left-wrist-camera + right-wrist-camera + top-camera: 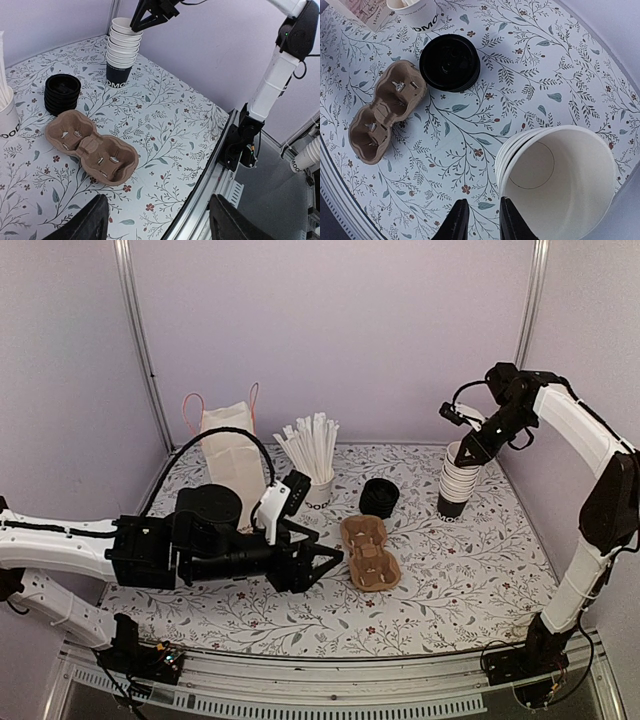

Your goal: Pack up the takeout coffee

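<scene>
Item: a short stack of nested black plastic cup lids. It stands upright at the far middle of the table, just beyond the far end of the carrier and apart from it. The side shows horizontal ridges, the rims of the nested lids. It is probably light, thin-walled and easily crushed. The smooth top lid looks slippery, so a gentle hold across the side wall below the lid rim seems safer than the top. Nearer: brown moulded-pulp two-cup carrier (pixel 370 552), matt and fibrous, lying flat, both wells vacant. Left: small white paper cup of white straws (pixel 315 455); further left, pale paper bag with orange handles (pixel 232 445), upright. Right: stack of white paper cups, black at the bottom. Right gripper (pixel 482 210) sits at the top cup's rim, fingers close together with a slim gap; a pinch on the rim cannot be confirmed. Left gripper (pixel 160 220) hovers near-left of the carrier, jaws wide apart, holding nothing. Base: leaf-printed table (pixel 450 580).
</scene>
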Robot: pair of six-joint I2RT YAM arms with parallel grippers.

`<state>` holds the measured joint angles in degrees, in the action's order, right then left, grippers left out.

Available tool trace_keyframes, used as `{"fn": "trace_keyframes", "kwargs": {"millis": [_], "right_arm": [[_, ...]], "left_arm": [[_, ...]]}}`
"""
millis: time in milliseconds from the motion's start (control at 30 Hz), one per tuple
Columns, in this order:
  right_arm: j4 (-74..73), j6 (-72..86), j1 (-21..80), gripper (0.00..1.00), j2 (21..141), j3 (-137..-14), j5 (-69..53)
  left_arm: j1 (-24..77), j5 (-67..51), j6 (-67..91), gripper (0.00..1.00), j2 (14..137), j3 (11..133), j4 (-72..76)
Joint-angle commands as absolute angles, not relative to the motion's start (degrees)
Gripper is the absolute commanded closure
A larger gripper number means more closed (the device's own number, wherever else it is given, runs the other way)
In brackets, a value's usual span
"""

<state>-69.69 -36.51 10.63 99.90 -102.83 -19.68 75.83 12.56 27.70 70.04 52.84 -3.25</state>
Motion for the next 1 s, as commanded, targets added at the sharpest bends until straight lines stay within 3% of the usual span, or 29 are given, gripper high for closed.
{"fn": "trace_keyframes", "kwargs": {"millis": [0,267,467,967], "right_arm": [[-69.79,-35.22,11.01,0.76,100.86,-104.33,-17.56],[-70.73,-34.96,11.09,0.77,100.99,-107.2,-18.15],[-69.1,-34.29,11.1,0.59,99.86,-108.17,-16.15],[-70.59,-33.31,11.1,0.75,105.89,-108.44,-15.4]], "left_arm": [[75.16,13.11,27.61,0.29,68.73,51.81,-1.74],[75.14,12.58,27.94,0.29,68.32,50.78,-1.31],[75.14,12.89,28.46,0.29,67.08,49.25,-0.96],[75.15,13.04,30.17,0.29,63.83,46.51,-0.96]]}}
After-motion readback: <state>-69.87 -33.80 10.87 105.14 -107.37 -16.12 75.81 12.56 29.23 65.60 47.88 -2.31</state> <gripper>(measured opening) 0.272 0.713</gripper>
